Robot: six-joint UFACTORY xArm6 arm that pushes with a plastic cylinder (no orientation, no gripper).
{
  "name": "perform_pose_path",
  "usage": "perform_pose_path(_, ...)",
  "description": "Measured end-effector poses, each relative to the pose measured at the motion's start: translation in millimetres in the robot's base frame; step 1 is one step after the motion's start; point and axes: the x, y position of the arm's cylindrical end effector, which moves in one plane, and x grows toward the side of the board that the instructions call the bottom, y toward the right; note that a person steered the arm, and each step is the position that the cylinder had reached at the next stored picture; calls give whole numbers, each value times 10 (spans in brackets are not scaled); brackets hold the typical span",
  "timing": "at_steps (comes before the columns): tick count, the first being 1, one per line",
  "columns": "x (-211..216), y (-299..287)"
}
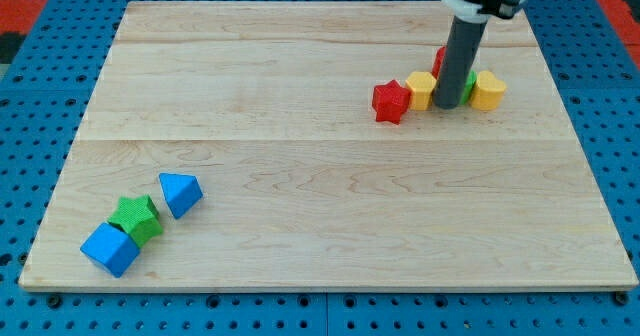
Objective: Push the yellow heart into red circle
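We saw no writing on the wooden board. Our rod has no jaws; my tip stood near the board's top right corner, touching a yellow block toward the view's left, the yellow heart just right. A red block peeked behind; a red star lay left.

Near the bottom left corner lay a blue cube, green star and blue wedge.

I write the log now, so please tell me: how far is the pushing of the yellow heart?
Nearly done, it seems: the yellow heart sits in the cluster at the view's upper right, close to the red circle, which the rod mostly hides. My tip stands between the heart and a yellow block. Whether heart and circle touch cannot be seen.
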Motion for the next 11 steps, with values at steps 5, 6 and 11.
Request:
perform_pose_path(5, -639, 36)
perform_pose_path(6, -438, 210)
perform_pose_path(11, 14, 435)
